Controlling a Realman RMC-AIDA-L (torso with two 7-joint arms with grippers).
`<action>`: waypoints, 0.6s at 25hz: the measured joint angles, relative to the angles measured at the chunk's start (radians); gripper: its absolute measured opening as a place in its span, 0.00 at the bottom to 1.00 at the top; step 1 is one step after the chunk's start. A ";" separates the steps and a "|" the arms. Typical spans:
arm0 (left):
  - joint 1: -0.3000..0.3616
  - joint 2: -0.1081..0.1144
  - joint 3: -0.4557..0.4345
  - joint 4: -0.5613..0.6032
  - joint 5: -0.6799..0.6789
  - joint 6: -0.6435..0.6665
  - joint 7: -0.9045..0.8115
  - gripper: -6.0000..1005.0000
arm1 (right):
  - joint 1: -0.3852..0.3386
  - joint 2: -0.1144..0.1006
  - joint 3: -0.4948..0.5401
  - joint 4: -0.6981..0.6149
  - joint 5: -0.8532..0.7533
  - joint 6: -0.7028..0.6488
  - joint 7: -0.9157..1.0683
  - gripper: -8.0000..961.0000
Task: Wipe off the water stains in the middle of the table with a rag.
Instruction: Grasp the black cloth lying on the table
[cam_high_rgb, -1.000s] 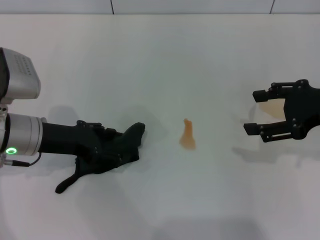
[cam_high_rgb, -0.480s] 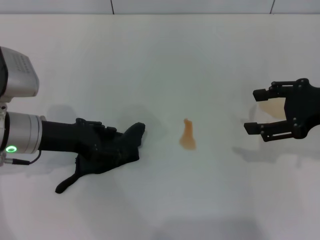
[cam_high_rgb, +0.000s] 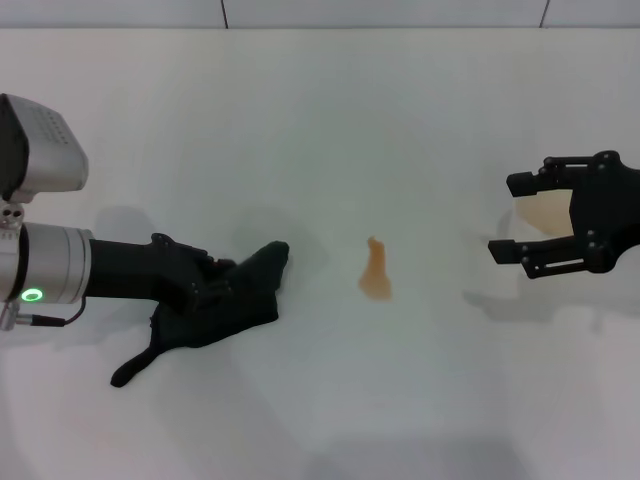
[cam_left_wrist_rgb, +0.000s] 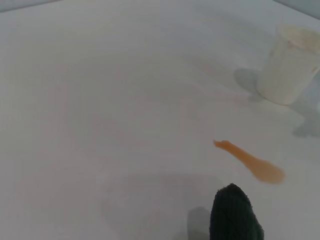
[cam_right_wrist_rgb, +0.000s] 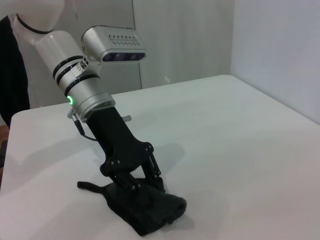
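Now left claw (cam_high_rgb: 215, 290) on rag (cam_high_rgb: 225, 310), stain (cam_high_rgb: 375, 272) beside

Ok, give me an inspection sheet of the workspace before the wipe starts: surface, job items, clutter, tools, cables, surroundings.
Surface: white table, smooth, one wet patch only.
Job items: orange stain in the middle, unwiped; dark rag lying on the table to the robot's left of it, not touching it, thin tail trailing toward the robot.
Clutter: white paper cup past the stain on the robot's right side.
Tools: left tool down on the rag; right tool open, empty, beside the cup.
Cables: thin cable at the left wrist.
Surroundings: pale wall panels behind the table.
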 joint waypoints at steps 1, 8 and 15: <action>-0.001 0.000 0.000 0.000 0.000 0.001 0.000 0.43 | 0.000 0.000 0.000 -0.001 0.002 0.000 0.000 0.84; -0.003 -0.001 0.001 -0.001 0.000 0.000 -0.003 0.17 | 0.000 -0.002 -0.004 -0.009 0.007 0.000 0.002 0.84; -0.008 -0.002 0.010 -0.001 0.002 0.006 -0.003 0.10 | 0.000 -0.002 -0.007 -0.014 0.007 0.000 0.006 0.84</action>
